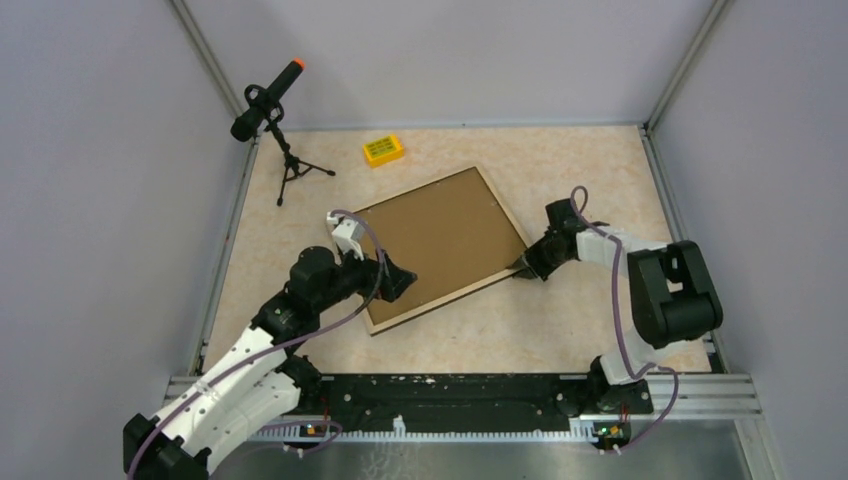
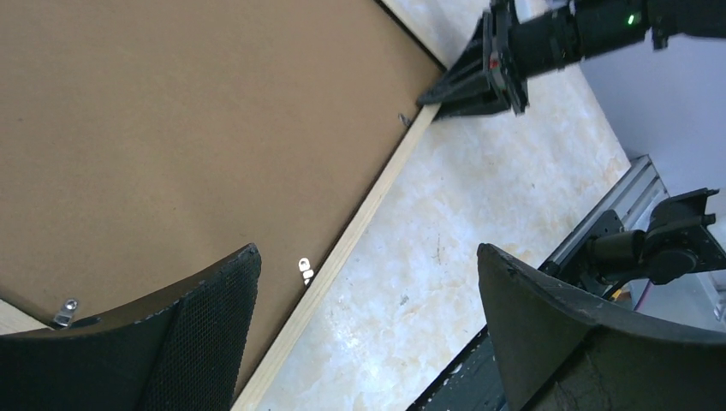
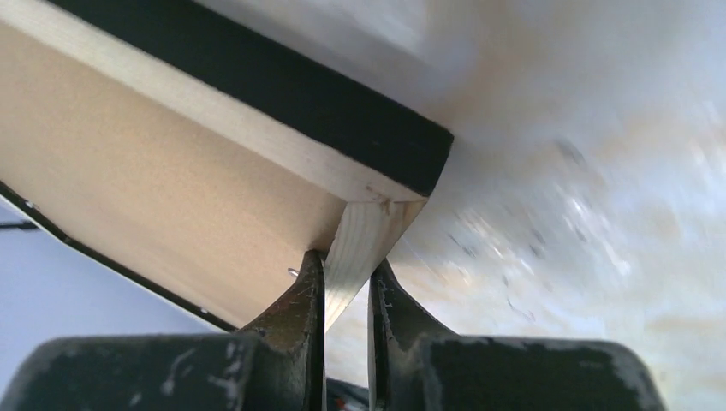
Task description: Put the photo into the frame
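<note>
Beige marbled stone pattern covers the desk (image 1: 560,330), which fills the floor of a grey-walled enclosure with both arms bolted at its near edge. At the middle of the desk lies the frame (image 2: 366,214), turned at an angle, its light wood back face upward and its outer edge black. A brown hardboard backing sheet (image 1: 440,240) sits inside the frame and covers its whole opening, so nothing beneath it shows.

From the left, the left claw (image 1: 398,280) reaches to the frame's near-left end. It is spread wide: in the left wrist view one finger hangs over the backing sheet and the other over bare desk, with the wooden rim between them. Neither finger touches anything.

From the right, the right claw (image 3: 347,267) is pinching the frame's right corner, its two fingers pressed onto the pale wood from both sides. Whether that corner is raised off the desk cannot be told.

Near the far-left corner stands a black telescope (image 1: 268,100) with an orange tip on a small tripod. Just to its right lies a small yellow box (image 1: 383,150). Small metal clips (image 2: 305,271) sit along the inside of the rim.
</note>
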You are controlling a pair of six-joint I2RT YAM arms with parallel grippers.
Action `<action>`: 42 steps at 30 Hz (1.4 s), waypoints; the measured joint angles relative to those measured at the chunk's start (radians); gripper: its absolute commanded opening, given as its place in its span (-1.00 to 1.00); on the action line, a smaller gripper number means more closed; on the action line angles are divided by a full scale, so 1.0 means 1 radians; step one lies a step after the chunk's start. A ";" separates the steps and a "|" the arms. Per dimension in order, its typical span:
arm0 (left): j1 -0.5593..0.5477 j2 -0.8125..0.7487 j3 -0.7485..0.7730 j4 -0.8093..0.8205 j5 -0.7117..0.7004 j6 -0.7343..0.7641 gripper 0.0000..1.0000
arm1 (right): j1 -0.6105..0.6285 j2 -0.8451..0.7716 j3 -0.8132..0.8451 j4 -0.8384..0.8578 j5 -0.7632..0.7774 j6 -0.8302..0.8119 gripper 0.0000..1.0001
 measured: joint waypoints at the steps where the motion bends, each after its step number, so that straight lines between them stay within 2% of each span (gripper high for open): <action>1: 0.000 0.014 0.000 0.003 0.003 0.000 0.97 | -0.010 0.030 0.032 0.000 -0.005 -0.052 -1.00; 8: 0.000 0.073 -0.002 0.021 0.044 -0.015 0.97 | -0.068 0.172 0.205 0.025 -0.064 -0.428 -1.00; 15: 0.000 0.236 -0.003 0.111 0.131 -0.037 0.97 | -0.075 0.257 0.345 -0.027 -0.080 -0.685 -1.00; 19: 0.000 0.290 -0.003 0.151 0.201 -0.050 0.97 | -0.075 0.299 0.418 -0.051 -0.068 -0.771 -1.00; 25: -0.001 0.383 -0.008 0.279 0.312 -0.066 0.97 | -0.079 0.311 0.434 -0.057 -0.088 -0.793 -1.00; 29: -0.014 0.435 0.000 0.269 0.333 -0.052 0.97 | -0.081 0.310 0.427 -0.051 -0.089 -0.761 -1.00; 35: -0.096 0.440 0.040 0.258 0.351 -0.024 0.95 | -0.083 0.295 0.407 -0.040 -0.078 -0.678 -1.00; 39: -0.183 0.473 0.098 0.230 0.297 -0.010 0.92 | -0.083 0.336 0.475 -0.143 -0.086 -0.615 -1.00; 42: -0.279 0.504 0.136 0.212 0.212 -0.016 0.91 | -0.083 0.346 0.476 -0.158 -0.128 -0.567 -1.00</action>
